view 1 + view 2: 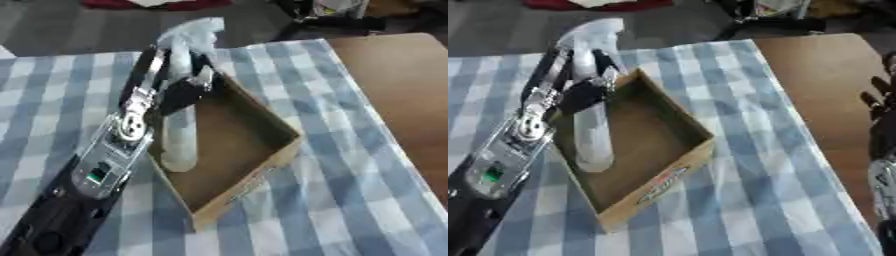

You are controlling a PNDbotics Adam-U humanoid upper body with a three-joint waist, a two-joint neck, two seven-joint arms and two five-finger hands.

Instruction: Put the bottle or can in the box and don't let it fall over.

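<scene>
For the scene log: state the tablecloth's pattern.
Blue and white checks on the tablecloth, clearest in the left eye view.

blue-white checked tablecloth [350, 200] | bare brown tabletop [402, 80] at right | red cloth [157, 4] far edge

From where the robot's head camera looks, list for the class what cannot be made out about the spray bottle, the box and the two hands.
- Spray bottle: any label is blurred in both views; whether its base touches the box floor cannot be told.
- Left hand: its fingers wrap the bottle's neck and hide it.
- Right hand: cut off by the right edge of the right eye view, absent from the left eye view.
- Print on the box's side: too blurred to read.
</scene>
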